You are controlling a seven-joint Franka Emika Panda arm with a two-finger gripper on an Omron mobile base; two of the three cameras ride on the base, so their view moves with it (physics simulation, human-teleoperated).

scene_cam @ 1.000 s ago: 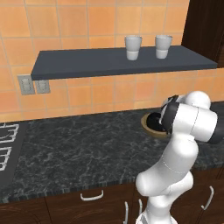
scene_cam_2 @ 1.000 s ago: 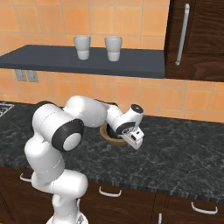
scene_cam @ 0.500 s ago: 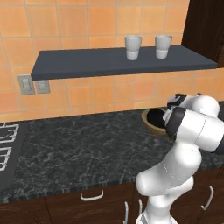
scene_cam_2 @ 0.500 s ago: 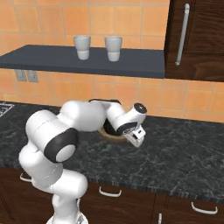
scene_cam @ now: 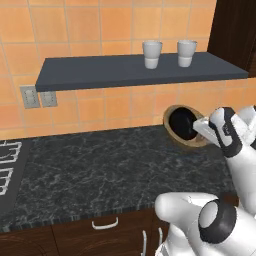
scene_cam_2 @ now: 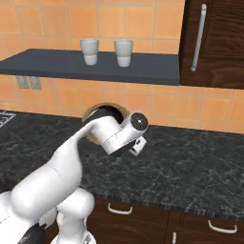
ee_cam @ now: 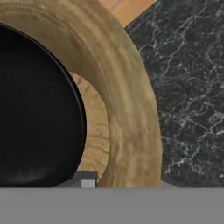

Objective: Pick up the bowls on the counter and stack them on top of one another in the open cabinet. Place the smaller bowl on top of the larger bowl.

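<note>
**Ana:** The brown bowl (scene_cam: 176, 134) was tipped up on edge near the wall, mouth toward us, and the black bowl (scene_cam: 182, 124) sat inside it, so the pair was already nested, small in large.

**Ben:** And the end effector (scene_cam: 202, 127)?

**Ana:** Right at the brown bowl's rim on its right side, seen from the left base camera. From the hand's own camera the thick wooden rim (ee_cam: 127, 100) ran just ahead of the fingertips, with the black bowl (ee_cam: 35, 113) on one side and the stone table (ee_cam: 192, 87) on the other.

**Ben:** Spread or pinching?

**Ana:** I could not tell. Only a sliver of one fingertip (ee_cam: 87, 179) showed at the bottom, tight against the rim.

**Ben:** So where did the bowls have to go?

**Ana:** Up. The grey shelf (scene_cam: 100, 72) hung above the table, two pale cups (scene_cam_2: 89, 51) on it. From the hand, the rim lay straight ahead, and the bare part of the shelf lay up and to the left in the left base camera. My guess was that the lift depended on the bowls staying nested.
</note>
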